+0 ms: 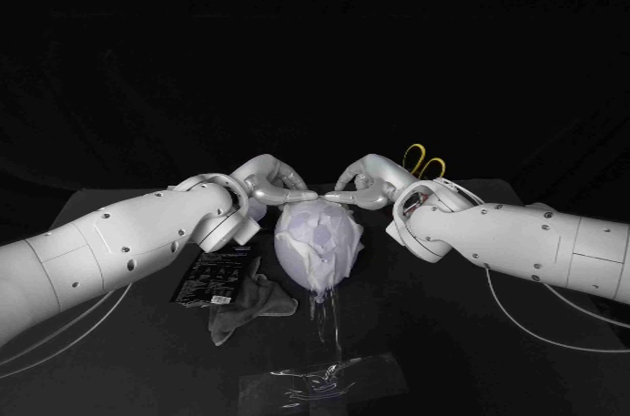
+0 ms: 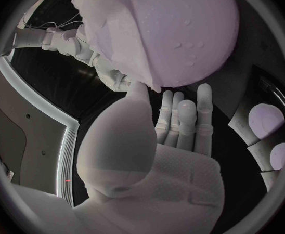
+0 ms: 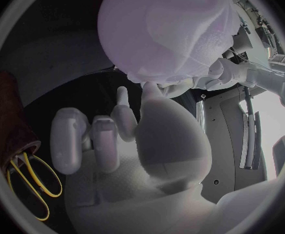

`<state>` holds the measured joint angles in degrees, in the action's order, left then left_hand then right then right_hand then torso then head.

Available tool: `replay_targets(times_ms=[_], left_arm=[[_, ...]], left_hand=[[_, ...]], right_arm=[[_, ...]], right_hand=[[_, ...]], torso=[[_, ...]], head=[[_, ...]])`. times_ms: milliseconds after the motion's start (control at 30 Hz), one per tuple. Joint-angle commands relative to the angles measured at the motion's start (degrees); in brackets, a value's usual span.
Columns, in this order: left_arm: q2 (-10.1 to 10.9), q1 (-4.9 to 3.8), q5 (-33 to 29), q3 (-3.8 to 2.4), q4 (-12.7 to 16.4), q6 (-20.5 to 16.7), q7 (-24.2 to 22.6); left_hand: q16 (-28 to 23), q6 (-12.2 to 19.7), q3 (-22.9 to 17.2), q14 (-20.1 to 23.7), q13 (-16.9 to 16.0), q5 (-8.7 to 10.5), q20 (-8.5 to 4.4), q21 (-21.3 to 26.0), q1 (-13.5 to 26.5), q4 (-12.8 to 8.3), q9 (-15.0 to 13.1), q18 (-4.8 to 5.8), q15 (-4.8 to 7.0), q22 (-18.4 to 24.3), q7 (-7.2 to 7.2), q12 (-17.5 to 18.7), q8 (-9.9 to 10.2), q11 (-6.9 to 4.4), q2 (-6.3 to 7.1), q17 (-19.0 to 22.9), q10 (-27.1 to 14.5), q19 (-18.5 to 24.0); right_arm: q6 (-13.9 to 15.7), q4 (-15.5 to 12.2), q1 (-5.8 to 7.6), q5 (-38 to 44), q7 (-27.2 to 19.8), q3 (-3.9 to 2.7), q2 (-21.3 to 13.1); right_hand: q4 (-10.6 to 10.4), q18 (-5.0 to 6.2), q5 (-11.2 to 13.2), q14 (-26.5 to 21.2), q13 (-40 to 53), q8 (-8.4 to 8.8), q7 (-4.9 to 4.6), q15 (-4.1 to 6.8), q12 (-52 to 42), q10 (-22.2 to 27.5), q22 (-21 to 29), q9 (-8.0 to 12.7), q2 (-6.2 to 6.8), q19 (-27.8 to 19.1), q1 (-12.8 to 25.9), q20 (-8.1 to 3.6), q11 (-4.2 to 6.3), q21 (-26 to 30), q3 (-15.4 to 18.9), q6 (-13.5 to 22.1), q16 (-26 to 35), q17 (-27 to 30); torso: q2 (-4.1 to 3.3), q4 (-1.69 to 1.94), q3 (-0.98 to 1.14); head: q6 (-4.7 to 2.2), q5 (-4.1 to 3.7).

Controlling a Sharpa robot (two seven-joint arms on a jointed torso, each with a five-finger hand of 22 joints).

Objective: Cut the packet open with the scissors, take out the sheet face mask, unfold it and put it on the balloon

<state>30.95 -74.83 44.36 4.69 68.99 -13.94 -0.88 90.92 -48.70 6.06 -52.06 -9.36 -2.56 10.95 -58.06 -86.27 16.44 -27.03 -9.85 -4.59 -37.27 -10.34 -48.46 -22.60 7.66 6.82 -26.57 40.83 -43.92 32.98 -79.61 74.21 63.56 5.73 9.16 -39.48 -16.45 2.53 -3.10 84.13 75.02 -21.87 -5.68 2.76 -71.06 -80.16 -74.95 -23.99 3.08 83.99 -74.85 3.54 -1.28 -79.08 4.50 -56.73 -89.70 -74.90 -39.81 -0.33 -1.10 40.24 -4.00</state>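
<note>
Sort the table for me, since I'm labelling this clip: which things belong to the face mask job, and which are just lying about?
Job: balloon, mask, packet, scissors.
Lying about: grey cloth, clear film.

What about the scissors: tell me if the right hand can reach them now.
Probably yes: the scissors lie close behind the right hand with nothing between them, though that hand touches the mask on the balloon.
</note>
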Motion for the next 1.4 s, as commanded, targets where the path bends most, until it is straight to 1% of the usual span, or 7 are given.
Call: replay_targets(times_ms=[33,533,833,1167,1233,1367,1400], left_arm=[[-0.28,0.04,1.75,-0.04,-0.26,0.97,0.71],[-2.82,0.05,4.99,-0.02,-4.1,0.28,1.97],[-4.03,0.06,5.27,-0.01,-6.4,-0.72,2.36],[-3.58,0.05,0.65,-0.09,-7.51,-3.17,0.7],[-2.96,0.04,-1.29,-0.21,-6.89,-3.43,-0.01],[-1.03,0.02,-4.94,-0.7,-4.03,-3.1,-1.2],[-0.13,0.01,-5.98,-0.88,-2.52,-2.87,-1.54]], left_hand=[[0.34,0.06,-0.44,-0.7,-0.12,-0.17,-0.1,-0.27,-1.78,-0.22,-0.13,-0.67,0.03,-0.07,0.35,-0.51,-0.43,-0.18,0.0,-0.39,-0.46,0.05],[1.03,-0.45,-1.86,-2.63,-0.31,-0.18,-0.36,-1.03,-7.94,-1.13,-0.33,-0.68,0.34,-0.41,0.86,-1.33,-1.23,-0.52,-1.57,-3.06,0.03,-0.16],[1.26,-0.91,-2.28,-3.32,-0.29,-0.19,-0.48,-1.36,-8.7,-0.58,-0.32,-0.69,0.47,-0.57,1.06,-1.49,-1.53,-0.66,-2.62,-3.88,0.43,-0.24],[1.37,-1.07,-3.03,-3.34,-0.09,-0.2,-0.65,-1.74,-9.75,-0.04,-0.12,-0.69,0.62,-0.76,1.16,-1.34,-1.53,-0.77,-3.92,-3.53,0.77,-0.3],[1.22,-0.88,-3.01,-1.27,0.09,-0.19,-0.69,-1.72,-9.16,0.25,0.07,-0.66,0.57,-0.74,1.0,-1.06,-1.32,-0.68,-4.34,-0.08,0.7,-0.15],[0.73,-0.03,-1.88,-0.24,0.32,-0.17,-0.62,-1.46,-6.35,0.34,0.48,-0.6,0.31,-0.58,0.58,-0.8,-0.69,-0.41,-4.06,1.49,0.53,0.2],[-0.02,0.12,-0.68,3.35,0.48,-0.28,-0.44,-0.87,-2.65,0.24,0.59,-0.54,0.05,-0.25,0.33,-0.53,-0.6,-0.15,-3.78,6.77,-0.18,0.75]], right_arm=[[-1.74,0.95,-0.32,0.24,1.44,0.06,0.77],[-1.91,5.42,-1.29,3.79,3.41,0.07,4.29],[-0.62,6.32,-1.44,4.87,4.24,0.06,5.09],[4.54,4.64,-1.02,1.94,0.78,-0.09,3.24],[4.86,3.84,-0.65,0.75,-0.33,-0.18,2.52],[4.01,1.33,0.3,-1.48,-2.47,-0.37,0.66],[3.4,0.27,0.67,-1.96,-2.89,-0.43,0.05]], right_hand=[[0.08,-0.09,0.29,5.87,-0.03,-0.11,0.11,-0.4,0.21,0.23,-11.79,-0.1,-0.46,0.9,-0.64,0.32,0.05,0.35,0.52,0.45,-0.3,-15.1],[0.93,-0.2,0.27,5.87,0.51,-0.91,0.32,-0.23,-0.39,-0.09,-11.96,-0.54,-0.99,1.17,-4.56,0.22,0.26,-0.21,1.21,0.24,-0.3,-15.1],[0.37,-0.28,0.19,5.87,0.79,-1.3,0.57,-0.06,-0.76,-0.41,-12.08,-0.68,-2.71,1.39,-5.43,0.09,0.48,-0.62,0.75,-0.15,-0.3,-15.1],[-0.22,-0.32,-0.32,5.87,0.81,-1.2,0.58,0.05,-0.71,-0.5,-12.12,-0.51,-4.88,1.5,-5.72,-0.05,0.55,-0.76,0.07,0.16,-0.3,-15.1],[-0.25,-0.24,-0.43,5.87,0.64,-1.0,0.43,-0.04,-0.45,-0.35,-12.01,-0.39,-5.06,1.35,-5.1,-0.02,0.42,-0.4,0.3,0.49,-0.3,-15.1],[-0.17,-0.08,-0.32,5.87,0.08,-0.63,0.11,-0.26,0.36,0.18,-11.77,-0.19,-4.77,0.96,-4.18,0.13,0.14,0.44,0.98,1.13,-0.3,-15.1],[-0.14,-0.07,-0.29,5.87,-0.02,-0.57,0.05,-0.31,0.51,0.28,-11.75,-0.16,-4.61,0.93,-4.07,0.16,0.08,0.51,1.16,1.23,-0.3,-15.1]], torso=[[-0.16,0.07,0.1],[-0.95,0.08,0.38],[-1.14,0.09,0.44],[-1.05,-0.06,0.32],[-0.99,-0.07,0.33],[-0.61,-0.1,0.31],[-0.5,-0.11,0.29]], head=[[0.15,-0.03],[0.48,0.06],[0.25,0.07],[-0.4,-0.03],[-0.5,-0.03],[-0.42,-0.1],[-0.37,-0.1]])
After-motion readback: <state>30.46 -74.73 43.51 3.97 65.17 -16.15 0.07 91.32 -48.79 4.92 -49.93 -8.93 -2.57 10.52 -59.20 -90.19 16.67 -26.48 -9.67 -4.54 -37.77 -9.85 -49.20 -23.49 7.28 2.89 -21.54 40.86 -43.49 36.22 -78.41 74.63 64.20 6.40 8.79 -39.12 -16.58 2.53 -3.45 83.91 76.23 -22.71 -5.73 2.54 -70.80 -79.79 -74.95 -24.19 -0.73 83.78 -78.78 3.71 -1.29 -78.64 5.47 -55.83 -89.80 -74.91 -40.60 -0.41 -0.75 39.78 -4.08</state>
